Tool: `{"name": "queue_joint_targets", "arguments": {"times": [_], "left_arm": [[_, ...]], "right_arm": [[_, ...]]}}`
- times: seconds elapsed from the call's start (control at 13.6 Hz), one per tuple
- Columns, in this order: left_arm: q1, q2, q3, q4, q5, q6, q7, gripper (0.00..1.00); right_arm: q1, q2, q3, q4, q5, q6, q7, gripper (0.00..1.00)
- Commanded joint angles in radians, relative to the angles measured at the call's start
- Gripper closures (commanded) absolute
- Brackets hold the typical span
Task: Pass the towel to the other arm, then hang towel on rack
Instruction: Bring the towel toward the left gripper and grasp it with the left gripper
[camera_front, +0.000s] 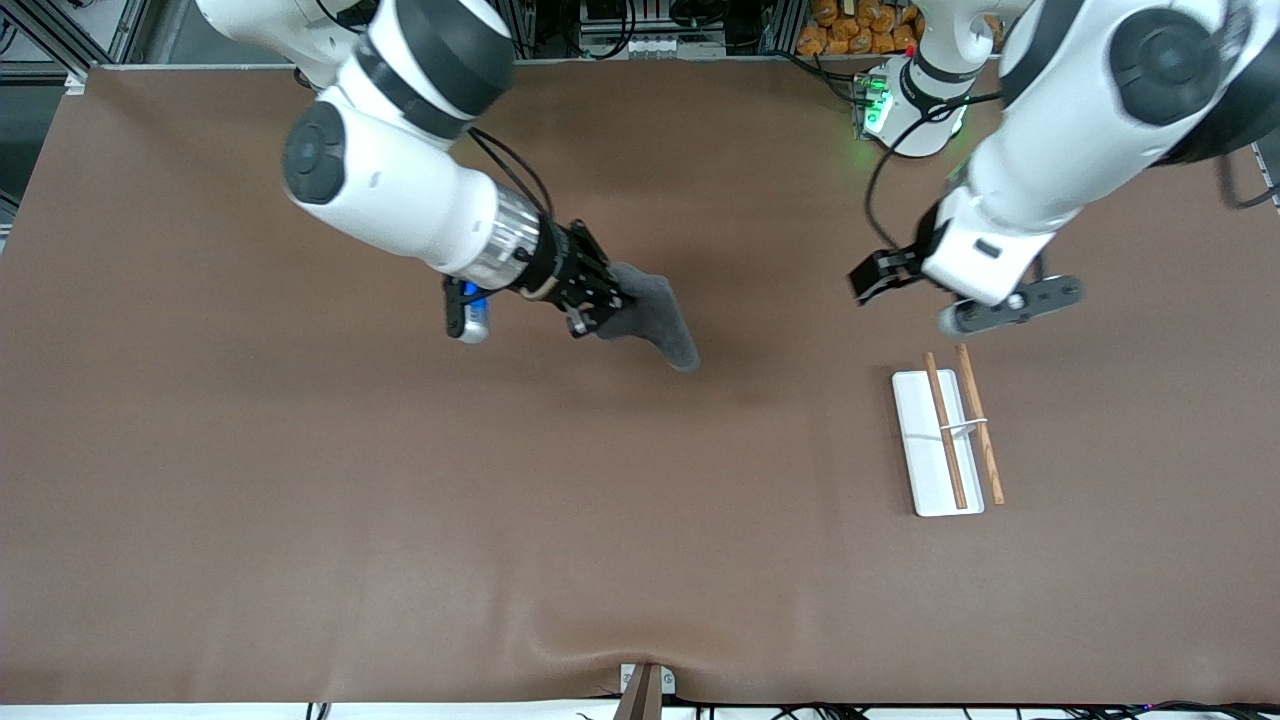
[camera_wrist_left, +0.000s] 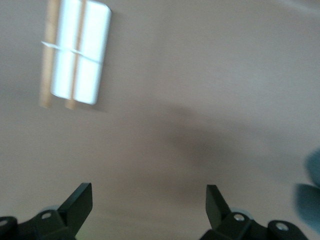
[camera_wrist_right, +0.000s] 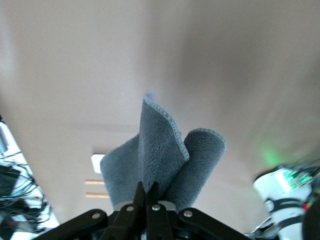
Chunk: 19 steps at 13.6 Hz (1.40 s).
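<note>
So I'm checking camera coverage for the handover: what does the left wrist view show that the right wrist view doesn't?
Only the left wrist view shows the left gripper, open and empty over the bare table. Only the right wrist view shows the right gripper shut on the towel, held up in folds, grey face out. Both show the rack lying on the table, cut off by the top edge in the left wrist view and mostly hidden by the towel in the right.

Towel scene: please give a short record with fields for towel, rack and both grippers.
towel: dark grey, held up over the table
right gripper: shut on towel
left gripper: open, empty, in the air near the rack's end toward the robots
rack: on table, toward left arm's end, nothing hanging on it
handover: not yet done
</note>
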Motion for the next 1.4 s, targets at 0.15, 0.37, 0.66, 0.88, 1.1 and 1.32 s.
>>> {"name": "queue_joint_targets", "arguments": {"times": [0.15,0.37,0.66,0.88,1.1,1.32], "left_arm": [[0.023,0.141,-0.004,0.019,-0.166,0.063,-0.034,0.00],[0.035,0.205,0.005,0.054,-0.257,0.115,-0.035,0.00],[0.058,0.288,0.009,0.107,-0.427,0.193,-0.045,0.00],[0.063,0.328,0.009,0.110,-0.510,0.261,-0.045,0.14],[0.055,0.357,0.009,0.110,-0.592,0.282,-0.051,0.28],[0.047,0.371,0.009,0.108,-0.629,0.304,-0.078,0.32]], "right_arm": [[0.044,0.049,-0.011,0.051,0.017,0.075,0.079,1.00],[0.066,0.069,-0.011,0.052,0.017,0.130,0.125,1.00],[0.084,0.087,-0.011,0.062,0.015,0.177,0.146,1.00],[0.086,0.096,-0.011,0.069,0.015,0.190,0.160,1.00],[0.093,0.107,-0.011,0.074,0.015,0.238,0.181,1.00],[0.106,0.124,-0.011,0.081,0.015,0.278,0.195,1.00]]}}
